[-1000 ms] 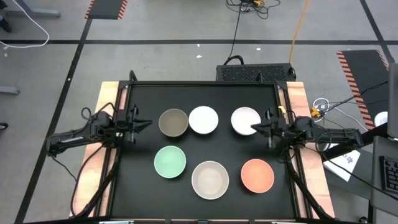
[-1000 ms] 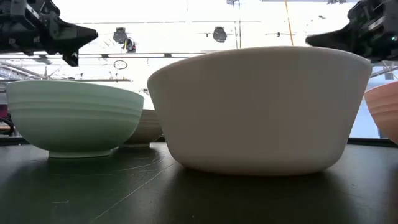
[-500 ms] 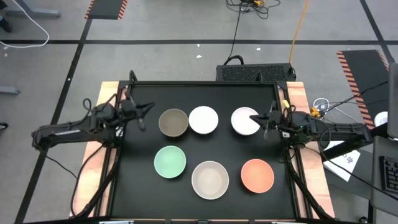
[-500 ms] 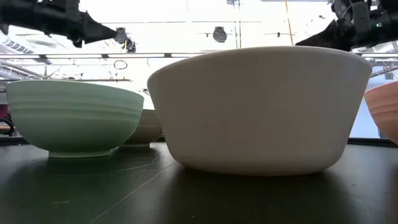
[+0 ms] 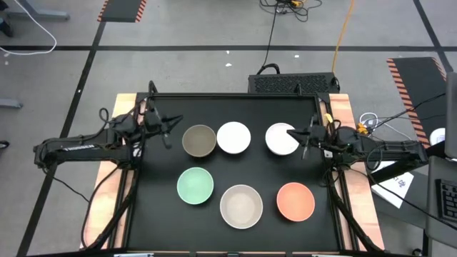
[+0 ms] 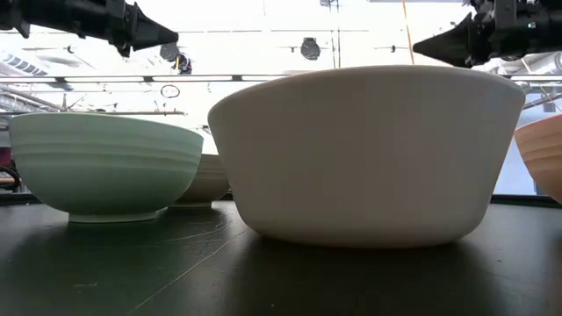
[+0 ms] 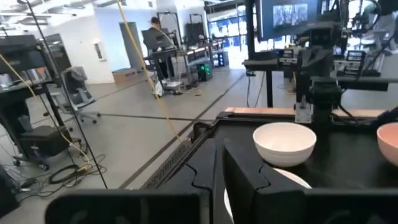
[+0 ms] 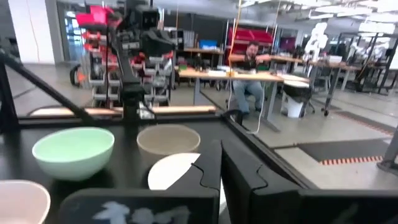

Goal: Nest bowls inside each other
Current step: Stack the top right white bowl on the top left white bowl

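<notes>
Six bowls sit apart on the black worktop [image 5: 157, 214], none nested. Far row, from the left edge: grey-brown bowl [image 5: 199, 140], white bowl [image 5: 233, 138], second white bowl [image 5: 281, 139]. Near row: mint green bowl [image 5: 195, 185], cream-beige bowl [image 5: 240, 205] mid near edge, salmon-orange bowl [image 5: 295, 200] toward the right edge. Left gripper [image 5: 170, 125] hangs raised near the far left corner, beside the grey-brown bowl, fingers pinched narrow, holding nothing. Right gripper [image 5: 300, 138] is raised at the right edge, tip over the second white bowl's rim, fingers fully together, empty.
</notes>
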You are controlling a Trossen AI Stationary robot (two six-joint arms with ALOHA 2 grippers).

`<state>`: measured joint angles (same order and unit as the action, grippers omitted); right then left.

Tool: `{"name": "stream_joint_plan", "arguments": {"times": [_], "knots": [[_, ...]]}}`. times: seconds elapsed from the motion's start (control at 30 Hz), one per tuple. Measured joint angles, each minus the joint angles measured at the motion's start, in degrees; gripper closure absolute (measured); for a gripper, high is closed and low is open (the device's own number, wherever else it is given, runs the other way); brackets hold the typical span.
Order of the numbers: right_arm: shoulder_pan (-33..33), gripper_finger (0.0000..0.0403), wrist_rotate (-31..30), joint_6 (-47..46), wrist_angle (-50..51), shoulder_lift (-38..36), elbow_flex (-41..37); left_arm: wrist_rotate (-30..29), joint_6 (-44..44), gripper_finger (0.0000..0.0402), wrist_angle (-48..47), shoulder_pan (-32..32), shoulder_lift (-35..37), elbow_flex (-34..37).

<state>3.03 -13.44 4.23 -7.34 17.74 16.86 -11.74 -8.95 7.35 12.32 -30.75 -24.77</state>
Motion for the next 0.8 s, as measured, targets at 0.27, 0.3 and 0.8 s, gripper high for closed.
{"name": "stream_joint_plan", "arguments": {"times": [0.27, 0.3, 0.8], "knots": [[0.00, 0.0403, 0.01, 0.63, -2.33, 0.00, 0.02, -4.38, -0.02, 0.0371, -1.93, 0.02, 2.56, 0.00], [0.00, 0.0403, 0.01, 0.47, -2.33, 0.00, 0.02, -4.55, -0.28, 0.0371, -2.17, 0.02, 2.80, 0.00], [-0.02, 0.0305, 1.72, -4.09, -0.24, 0.02, 0.02, -3.38, 1.32, 0.0283, -7.74, 0.00, 3.11, 0.00]]}}
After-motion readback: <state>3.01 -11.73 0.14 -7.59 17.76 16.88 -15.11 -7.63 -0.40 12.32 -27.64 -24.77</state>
